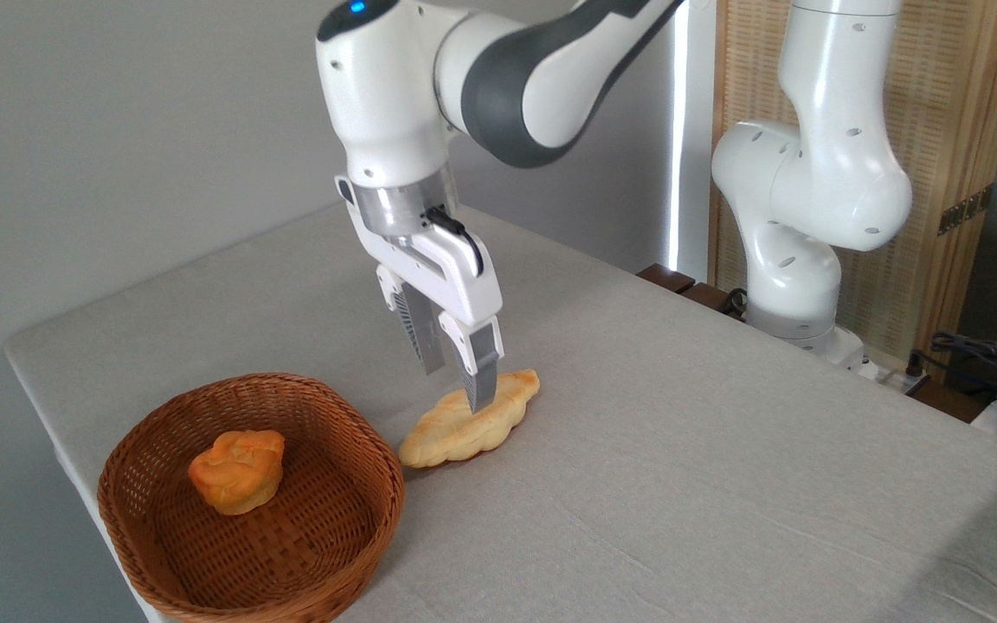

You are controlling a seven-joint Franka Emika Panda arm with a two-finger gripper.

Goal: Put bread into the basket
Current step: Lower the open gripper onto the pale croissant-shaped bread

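I'm looking at the braided loaf (468,424) lying flat on the tabletop (680,450), near the middle of the visible tabletop, its near tip just beside the wicker basket (152,554) rim but not touching as far as I can tell. Basket is sitting right at the tabletop's left edge w/ a small knotted bun (237,472) already resting inside, towards the middle.

I'm holding the end effector (455,381) over the loaf's mid-section, fingers pointing down and tilted a bit. Jaws are standing fully apart, straddling the loaf across its width; the near finger is overlapping the loaf's top edge in view, the far one is sitting behind it. Nothing gripped yet, I'd say, though I can't tell if the tips are touching the crust.

Handling, my read: loaf is looking light and prob. soft or squashy, w/ a bumpy matte surface, so not slippery. Long shape means it'll tip if grabbed near a tapered end, so I'm judging the middle, across the narrow width, as the right spot. A gentle squeeze should do. Approx. half as long as the basket is wide, and even w/ the bun taking room, I'm expecting it to fit inside next to it.
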